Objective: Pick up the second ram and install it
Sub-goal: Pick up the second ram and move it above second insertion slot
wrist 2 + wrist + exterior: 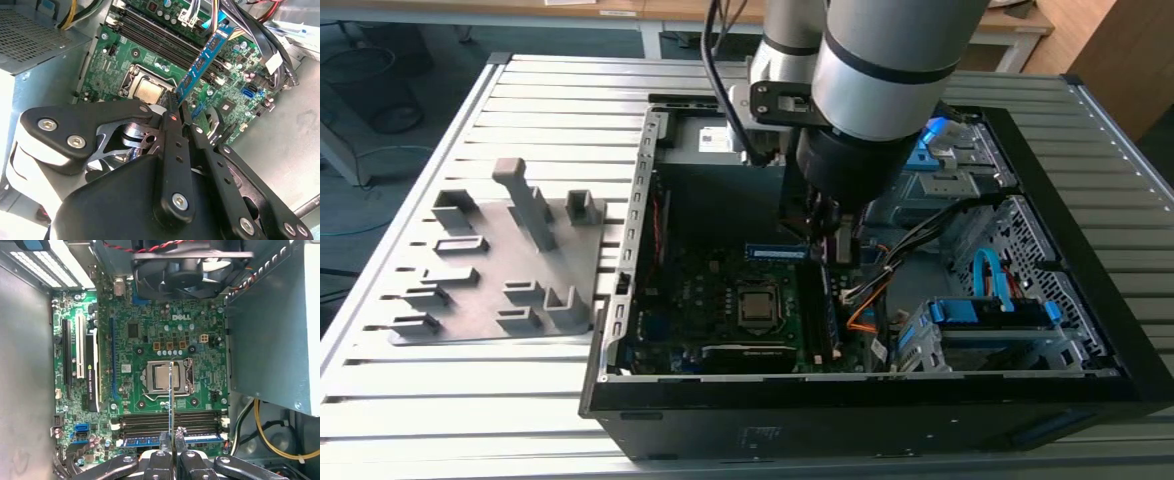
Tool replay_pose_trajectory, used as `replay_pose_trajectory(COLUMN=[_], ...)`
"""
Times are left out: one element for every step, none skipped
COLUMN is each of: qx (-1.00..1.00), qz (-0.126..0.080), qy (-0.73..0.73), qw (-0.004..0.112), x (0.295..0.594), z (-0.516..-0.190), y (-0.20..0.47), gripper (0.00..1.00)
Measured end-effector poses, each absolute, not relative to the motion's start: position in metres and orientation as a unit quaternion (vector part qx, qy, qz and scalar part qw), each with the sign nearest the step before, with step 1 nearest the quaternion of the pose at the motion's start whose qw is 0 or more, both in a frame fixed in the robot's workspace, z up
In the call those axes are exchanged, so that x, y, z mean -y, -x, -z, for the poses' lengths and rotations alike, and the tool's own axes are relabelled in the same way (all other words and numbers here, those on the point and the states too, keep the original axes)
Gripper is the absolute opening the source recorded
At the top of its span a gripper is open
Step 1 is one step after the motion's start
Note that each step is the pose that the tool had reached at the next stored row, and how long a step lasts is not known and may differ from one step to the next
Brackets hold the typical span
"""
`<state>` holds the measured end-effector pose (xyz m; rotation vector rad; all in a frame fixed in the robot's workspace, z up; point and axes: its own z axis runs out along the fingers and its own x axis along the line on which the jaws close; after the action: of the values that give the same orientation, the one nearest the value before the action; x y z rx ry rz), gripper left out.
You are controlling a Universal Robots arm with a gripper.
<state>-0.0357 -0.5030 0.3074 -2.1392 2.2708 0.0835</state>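
Spanning the exterior view, a slatted metal table (534,90) carries an open black computer case (854,400) at the centre and right of the frame. A grey holder tray (480,300) with upright blocks sits at the exterior view's left, just beside the case. The robot arm (894,50) enters at the upper middle of that frame and points down into the case.

Inside the case lies the green motherboard (707,290). In the first wrist view a silver power supply box (270,330) lies beside the board and a black fan (185,270) sits at the board's far edge. The CPU socket (162,377) lies open near the middle of the board, with its bare metal square showing. Between the socket and the arm runs a row of dark memory slots (150,420), and one of them seems to carry a blue-labelled module (200,439).

The gripper (179,107) hangs over the board close to those slots, its black fingers (172,135) pressed together on one end of the second ram (202,62). The stick juts straight out from the fingertips with its blue label showing, raised clear of the board and seated in no slot. In the first wrist view it appears edge-on as a thin line crossing the slots and the socket. In the exterior view it reaches from the gripper toward the exterior view's left, in the middle of the frame.
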Motion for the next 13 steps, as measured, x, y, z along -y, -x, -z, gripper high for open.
replay_pose_trajectory(qx=[-0.726, -0.723, -0.721, -0.721, -0.720, -0.720, -0.720, -0.720, -0.720, -0.720, -0.720, -0.720, -0.720], qz=[-0.027, -0.027, -0.027, -0.027, -0.027, -0.027, -0.027, -0.027, -0.027, -0.027, -0.027, -0.027, -0.027], qy=[0.688, 0.690, 0.692, 0.693, 0.693, 0.694, 0.694, 0.694, 0.694, 0.694, 0.694, 0.694, 0.694], qw=[0.010, 0.010, 0.010, 0.010, 0.010, 0.010, 0.010, 0.010, 0.010, 0.010, 0.010, 0.010, 0.010], x=[0.5033, 0.5037, 0.5041, 0.5048, 0.5056, 0.5063, 0.5071, 0.5079, 0.5086, 0.5092, 0.5096, 0.5097, 0.5097], z=[-0.3066, -0.3058, -0.3051, -0.3044, -0.3037, -0.3030, -0.3024, -0.3015, -0.3007, -0.3001, -0.2996, -0.2994, -0.2994], y=[0.0358, 0.0358, 0.0358, 0.0357, 0.0357, 0.0358, 0.0359, 0.0362, 0.0363, 0.0363, 0.0363, 0.0363, 0.0363], gripper=[0.14, 0.14, 0.14, 0.14, 0.14, 0.14, 0.14, 0.14, 0.14, 0.14, 0.14, 0.14, 0.14])
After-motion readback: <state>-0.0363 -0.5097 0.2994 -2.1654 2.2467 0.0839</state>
